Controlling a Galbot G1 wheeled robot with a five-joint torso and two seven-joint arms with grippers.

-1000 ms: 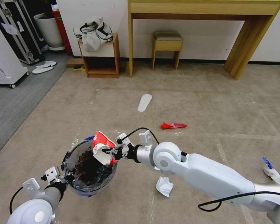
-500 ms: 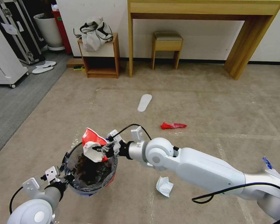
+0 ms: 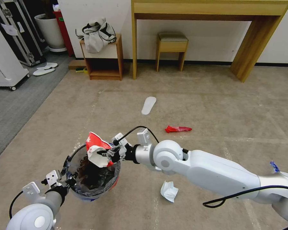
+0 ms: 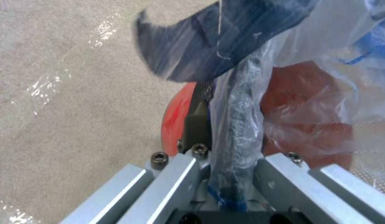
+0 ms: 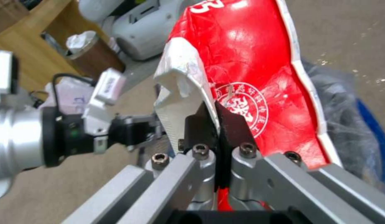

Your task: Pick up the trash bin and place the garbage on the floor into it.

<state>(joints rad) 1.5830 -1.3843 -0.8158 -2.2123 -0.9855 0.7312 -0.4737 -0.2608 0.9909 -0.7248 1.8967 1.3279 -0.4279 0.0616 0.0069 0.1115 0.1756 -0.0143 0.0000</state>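
Over trash bin (image 3: 92,179) | right gripper (image 3: 106,154) clamps carton (image 3: 97,150) | left gripper (image 3: 70,182) clamps rim

Even, bright indoor light gives soft shadows on the carpet (image 3: 195,95). The head view bows straight lines at its edges. Glare glints off the red carton (image 5: 258,77), and the plastic bag (image 4: 308,102) close to the left wrist camera blurs.

A furnished room set up as a mock home for robot testing. Beige carpeted floor (image 3: 198,95) crossed by worn tape lines runs to a white wall. Against that wall, far beyond the jaws, stand a tall wooden desk (image 3: 211,9), a small padded stool (image 3: 172,48) beneath it, and a low wooden shelf unit (image 3: 104,57) heaped with a white garment (image 3: 97,33). Off to the far left, black flight cases (image 3: 16,28), a wheeled white cabinet (image 3: 3,64), a white planter pot (image 3: 50,30) and slippers (image 3: 45,68) on a grey flooring strip suggest equipment storage.
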